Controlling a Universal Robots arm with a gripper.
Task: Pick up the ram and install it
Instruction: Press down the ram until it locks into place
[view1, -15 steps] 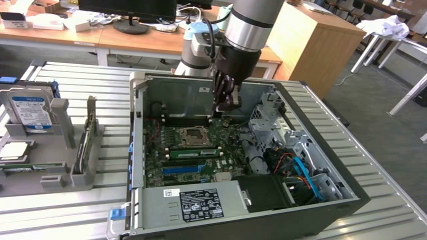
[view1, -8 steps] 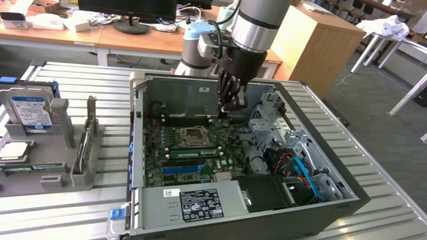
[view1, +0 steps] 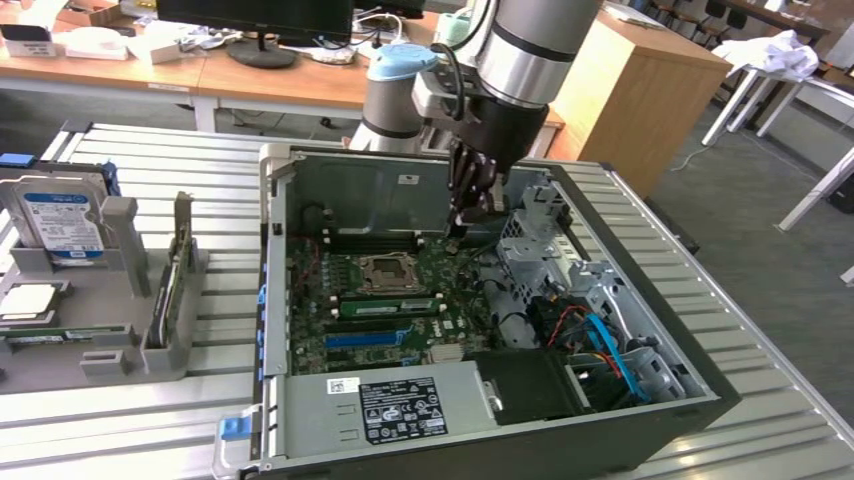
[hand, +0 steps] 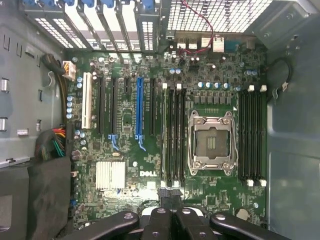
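The ram (view1: 387, 305), a green stick with a pale label, sits in a slot on the motherboard (view1: 400, 350) between the CPU socket (view1: 390, 272) and the blue slot (view1: 367, 338). In the wrist view it looks like a thin pale-green edge (hand: 164, 135) beside the black slots (hand: 176, 135). My gripper (view1: 466, 218) hangs inside the open computer case, above the far part of the board and apart from the ram. Its dark fingers (hand: 161, 200) are pressed together with nothing between them.
The case walls (view1: 287, 290) and a metal drive cage (view1: 534, 235) ring the board, with cables (view1: 601, 335) and a power supply (view1: 387, 400) at the near side. On the exterior view's left, a grey holder (view1: 127, 350) carries a hard drive (view1: 60, 225) and a thin upright board (view1: 167, 300).
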